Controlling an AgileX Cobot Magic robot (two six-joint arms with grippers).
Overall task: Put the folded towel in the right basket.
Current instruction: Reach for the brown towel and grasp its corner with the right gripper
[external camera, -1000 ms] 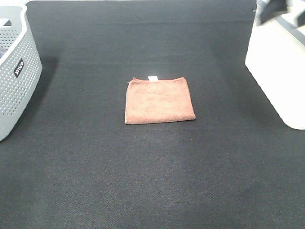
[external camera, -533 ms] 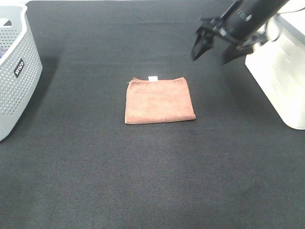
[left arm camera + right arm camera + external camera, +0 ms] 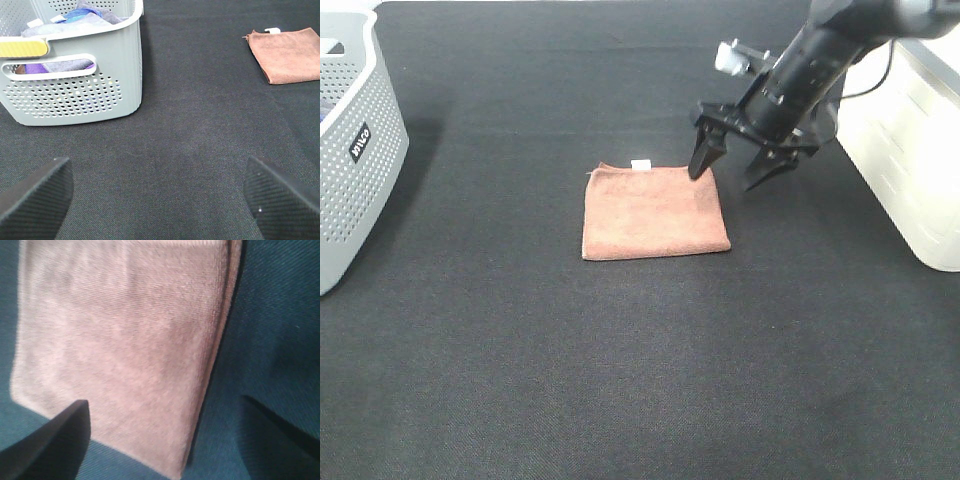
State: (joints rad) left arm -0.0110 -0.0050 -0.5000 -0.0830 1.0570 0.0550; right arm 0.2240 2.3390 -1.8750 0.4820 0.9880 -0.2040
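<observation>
A folded brown towel lies flat on the black table, with a small white tag at its far edge. It also shows in the left wrist view and fills the right wrist view. My right gripper is open and hovers over the towel's far right corner, one finger over the towel, the other past its right edge. The white right basket stands at the right edge. My left gripper is open and empty, well above the table near the grey basket; it is out of the high view.
A grey perforated basket stands at the left edge and holds several cloths. The black table spreads between the two baskets.
My right arm has come in from the upper right and dropped towards the towel's far right corner, gripper open. The towel has not moved.
</observation>
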